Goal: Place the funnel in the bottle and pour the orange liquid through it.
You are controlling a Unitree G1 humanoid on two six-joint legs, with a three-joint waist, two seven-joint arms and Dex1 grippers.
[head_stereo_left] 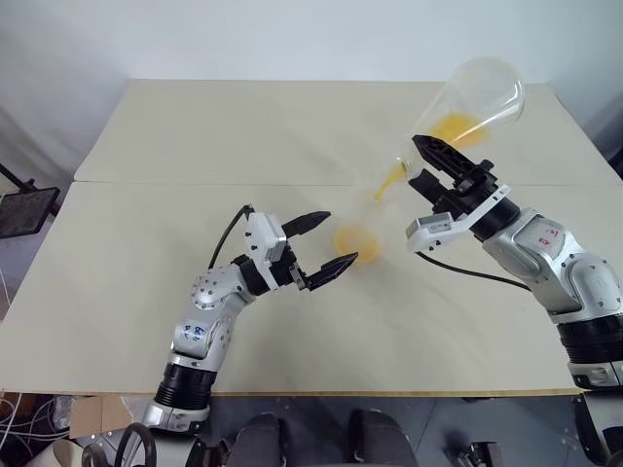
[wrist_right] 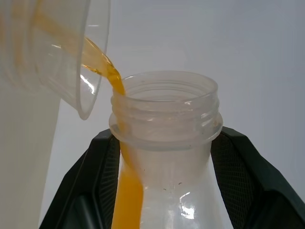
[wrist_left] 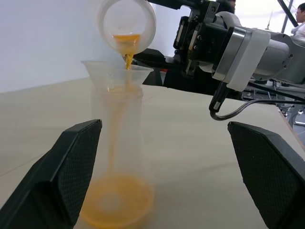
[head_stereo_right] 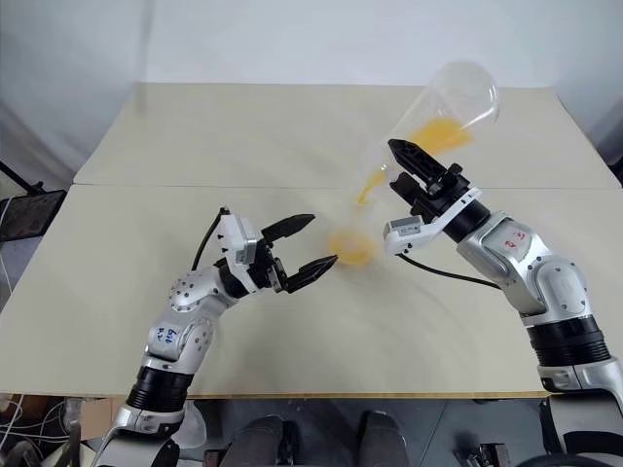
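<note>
The pour is under way. The right tool [head_stereo_left: 440, 167] is clamped on the neck of the flask [head_stereo_left: 479, 97], tipped steeply so the orange liquid [wrist_left: 127, 56] streams into the funnel [wrist_left: 116, 72], which sits in the mouth of the bottle [wrist_left: 116, 157] standing on the worktop [head_stereo_left: 195, 146]. The left tool [head_stereo_left: 329, 241] waits with its fingers spread wide on either side of the bottle, apparently not touching it. Liquid already pools in the bottle's base (some remains in the flask). Next, I judge, the tilt must hold steady over the funnel until the flask drains.

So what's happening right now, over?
Right gripper shut on flask, pouring orange liquid into funnel on bottle. Left gripper open beside bottle. Nothing in the way.
</note>
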